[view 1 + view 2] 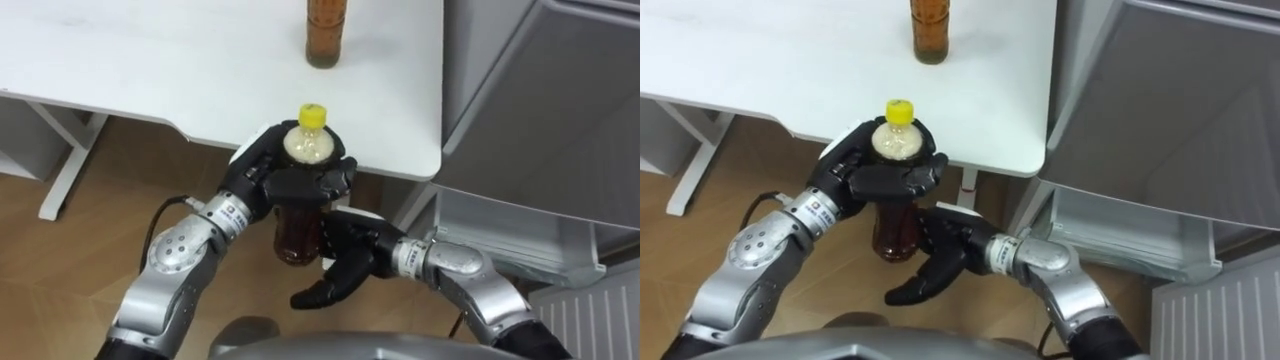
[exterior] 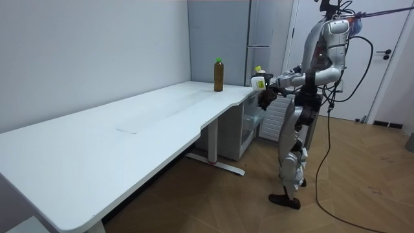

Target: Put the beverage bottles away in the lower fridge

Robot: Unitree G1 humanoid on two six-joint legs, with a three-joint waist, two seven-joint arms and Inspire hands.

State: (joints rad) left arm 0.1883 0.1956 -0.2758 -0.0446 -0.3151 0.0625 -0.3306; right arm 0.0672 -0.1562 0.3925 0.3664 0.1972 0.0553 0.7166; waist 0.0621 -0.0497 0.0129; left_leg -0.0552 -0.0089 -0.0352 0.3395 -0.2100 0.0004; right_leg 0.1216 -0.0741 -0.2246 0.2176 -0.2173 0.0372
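A drink bottle with a yellow cap, pale foam and dark liquid hangs upright in front of the table's corner. My left hand is shut round its upper part, just under the cap. My right hand sits beside and below the bottle's base with relaxed fingers, its palm against the lower side. A second bottle of brown drink stands on the white table near its far edge. The grey fridge rises at the right. In the room view I stand at the table's end facing the table.
Below the fridge's upper door, the lower compartment's door shelf stands out towards me at the right. The table's rounded corner lies just beyond the held bottle. Wooden floor spreads under the table, with a white table leg at left.
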